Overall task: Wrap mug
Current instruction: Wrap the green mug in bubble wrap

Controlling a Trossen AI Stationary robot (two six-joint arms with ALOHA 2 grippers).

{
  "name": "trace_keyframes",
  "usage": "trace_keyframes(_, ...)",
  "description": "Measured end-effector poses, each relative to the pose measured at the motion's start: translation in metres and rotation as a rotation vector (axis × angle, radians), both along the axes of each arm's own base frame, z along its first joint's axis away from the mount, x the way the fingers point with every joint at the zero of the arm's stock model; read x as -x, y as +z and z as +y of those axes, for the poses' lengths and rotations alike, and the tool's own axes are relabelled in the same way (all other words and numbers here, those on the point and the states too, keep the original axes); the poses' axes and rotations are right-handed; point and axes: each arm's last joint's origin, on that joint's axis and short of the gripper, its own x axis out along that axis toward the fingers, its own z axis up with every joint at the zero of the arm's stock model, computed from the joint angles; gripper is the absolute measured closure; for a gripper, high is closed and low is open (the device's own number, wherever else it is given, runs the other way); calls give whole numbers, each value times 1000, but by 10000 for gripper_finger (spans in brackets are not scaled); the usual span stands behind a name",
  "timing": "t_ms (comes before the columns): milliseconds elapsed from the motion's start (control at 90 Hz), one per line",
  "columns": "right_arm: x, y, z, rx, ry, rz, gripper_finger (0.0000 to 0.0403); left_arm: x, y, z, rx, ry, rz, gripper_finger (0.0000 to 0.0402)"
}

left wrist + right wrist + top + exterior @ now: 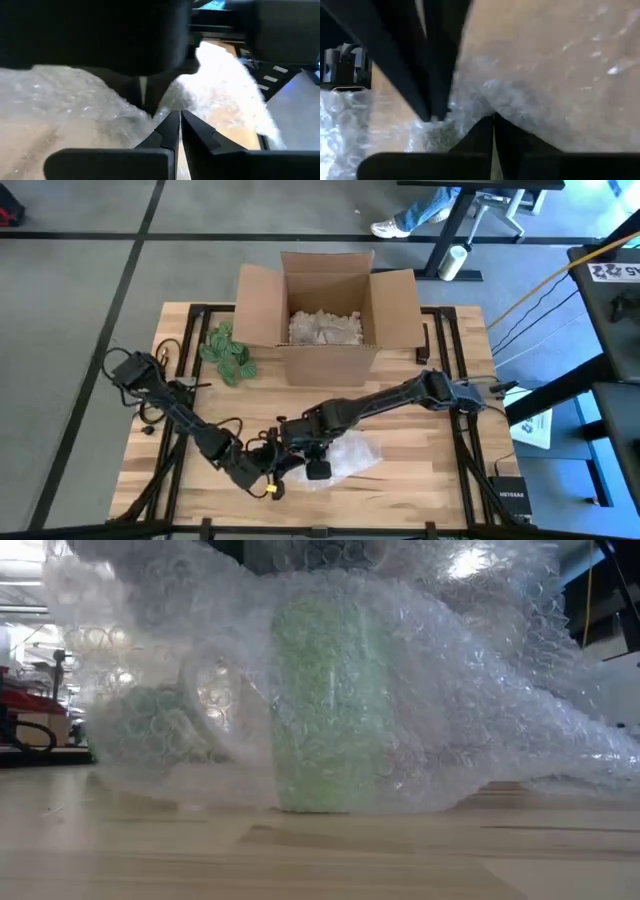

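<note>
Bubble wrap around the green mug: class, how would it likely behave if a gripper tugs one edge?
The bubble wrap sags in loose folds, so it is probably floppy and light. Draped over the upright green mug, a tug would likely slide it off, or perhaps tip the mug.

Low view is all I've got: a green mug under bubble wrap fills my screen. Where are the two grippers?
Observer: Both meet at the near table edge in the high view, left gripper and right gripper, right at the bubble wrap.
Operator: Are they holding the wrap?
Observer: Each wrist view shows fingers closed together with wrap at the tips: left gripper, right gripper.
Operator: Anything else on the table?
Observer: An open cardboard box with packing filler stands at the far side, and a green plant-like item lies beside it, on the left arm's side.
Operator: Can you see the mug from above?
Observer: No, the arms and wrap hide it there; only your view shows the green mug.
</note>
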Motion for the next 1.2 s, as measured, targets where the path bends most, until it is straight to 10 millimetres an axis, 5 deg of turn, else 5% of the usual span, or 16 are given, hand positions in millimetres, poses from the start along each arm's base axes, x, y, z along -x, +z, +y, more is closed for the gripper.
trace_keyframes(411,6,36,-3,50,-13,13,402,0,-4,3,3,19,33,402)
trace_keyframes(589,29,55,1,157,-37,152,402,1,-4,3,2,21,39,402)
trace_keyframes(689,44,57,15,267,-26,216,402,1,-5,3,-1,18,42,402)
trace_keyframes(944,70,72,60,441,-17,56,402,3,-5,1,-11,9,46,402)
trace_keyframes(1200,85,105,95,363,-167,-236,402,7,-7,-3,-20,-6,61,402)
